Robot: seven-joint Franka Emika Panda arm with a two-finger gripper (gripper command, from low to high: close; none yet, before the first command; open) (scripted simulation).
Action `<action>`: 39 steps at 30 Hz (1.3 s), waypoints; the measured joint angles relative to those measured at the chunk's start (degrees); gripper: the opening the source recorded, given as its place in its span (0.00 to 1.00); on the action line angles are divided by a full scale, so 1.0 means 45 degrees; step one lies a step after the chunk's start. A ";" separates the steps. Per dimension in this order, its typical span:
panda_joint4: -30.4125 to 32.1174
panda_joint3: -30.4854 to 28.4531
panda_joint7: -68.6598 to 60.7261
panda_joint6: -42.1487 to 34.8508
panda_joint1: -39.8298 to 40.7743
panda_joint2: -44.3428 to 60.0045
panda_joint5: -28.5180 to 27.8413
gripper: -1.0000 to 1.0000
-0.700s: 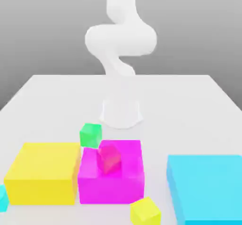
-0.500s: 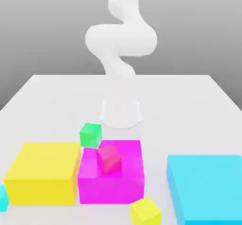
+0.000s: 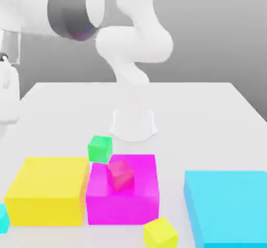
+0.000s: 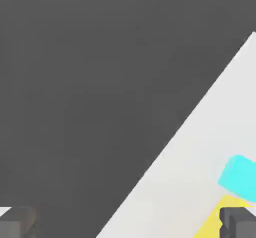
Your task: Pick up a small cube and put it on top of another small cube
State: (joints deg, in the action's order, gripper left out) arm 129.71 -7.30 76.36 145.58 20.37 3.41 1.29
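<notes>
The small cyan cube (image 3: 2,218) sits on the white table at the exterior view's left edge, just in front of the big yellow block (image 3: 48,189). In the hand view the cyan cube (image 4: 239,177) lies on the table beside a yellow corner (image 4: 212,224). My gripper (image 4: 128,223) is open: its two dark fingertips (image 4: 18,222) stand wide apart with nothing between them. The hand's white body (image 3: 7,93) hangs high above the table's left side, well above the cyan cube.
A small green cube (image 3: 99,149) stands on the big magenta block's back left corner. A small red cube (image 3: 120,175) rests tilted on the magenta block. A small yellow-green cube (image 3: 160,232) lies in front. A large flat cyan block (image 3: 229,210) fills the right.
The arm has swung down and toward the exterior view's left, bringing its upper links and hand into view. The cubes and blocks have stayed in place.
</notes>
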 joint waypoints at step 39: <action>0.2882 0.0888 -0.2794 -0.1241 -0.1575 -0.2137 -0.0620 0.00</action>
State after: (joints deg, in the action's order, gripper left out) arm 142.68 -3.31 63.78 140.00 13.28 -6.21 -1.50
